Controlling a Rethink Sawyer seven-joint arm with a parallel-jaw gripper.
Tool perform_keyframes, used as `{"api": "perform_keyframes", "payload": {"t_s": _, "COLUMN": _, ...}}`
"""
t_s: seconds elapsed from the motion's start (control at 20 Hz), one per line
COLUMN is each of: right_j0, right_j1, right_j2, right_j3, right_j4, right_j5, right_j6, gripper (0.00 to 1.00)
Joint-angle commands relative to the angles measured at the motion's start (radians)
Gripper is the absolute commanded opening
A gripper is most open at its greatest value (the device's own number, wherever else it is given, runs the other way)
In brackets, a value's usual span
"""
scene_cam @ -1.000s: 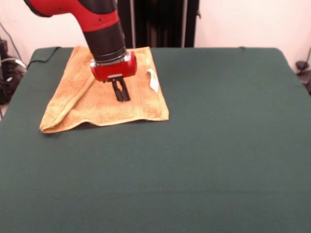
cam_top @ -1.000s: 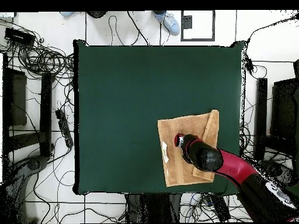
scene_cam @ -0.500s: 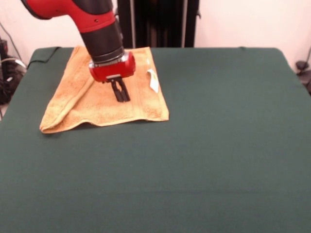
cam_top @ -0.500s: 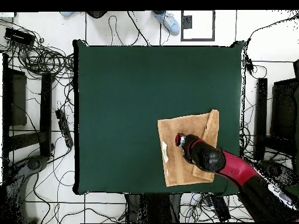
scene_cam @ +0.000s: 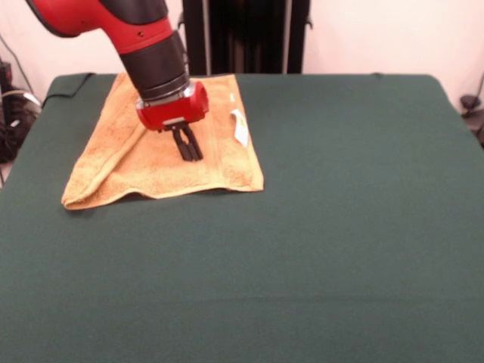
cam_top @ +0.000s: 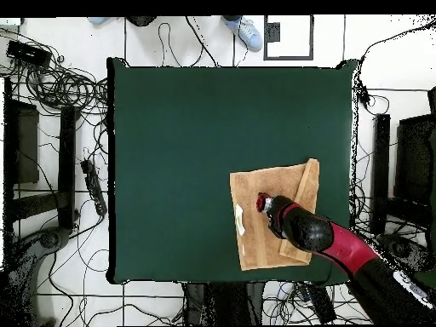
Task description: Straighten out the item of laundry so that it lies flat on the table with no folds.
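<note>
Clenched gripper (scene_cam: pixel 189 150) on golden-orange hand towel (scene_cam: pixel 162 162), upper left of the front view.
Fingers pressed together, tips touching terry near the woven band, beside white tag (scene_cam: pixel 240 129); left edge folded over on green table (scene_cam: pixel 340 227).

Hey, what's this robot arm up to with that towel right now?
The arm has its gripper down over the middle of an orange towel at the robot's end of the green table. The fingers look closed together. The towel isn't flat yet: one side is folded over on itself, which shows as a strip in the overhead view. A small white tag sticks out at the opposite edge.
</note>
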Motion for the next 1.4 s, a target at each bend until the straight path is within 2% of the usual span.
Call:
{"api": "perform_keyframes", "payload": {"t_s": 0.05, "right_j0": 0.096, "right_j1": 0.333, "right_j2": 0.210, "right_j3": -0.111, "right_j4": 0.029, "right_j5": -0.071, "right_j6": 0.093, "gripper": 0.00}}
{"api": "perform_keyframes", "payload": {"t_s": 0.9, "right_j0": 0.058, "right_j1": 0.434, "right_j2": 0.303, "right_j3": -0.132, "right_j4": 0.004, "right_j5": -0.028, "right_j6": 0.054, "gripper": 0.00}}
{"api": "perform_keyframes", "payload": {"t_s": 1.4, "right_j0": 0.068, "right_j1": 0.444, "right_j2": 0.313, "right_j3": -0.150, "right_j4": -0.007, "right_j5": -0.035, "right_j6": 0.070, "gripper": 0.00}}
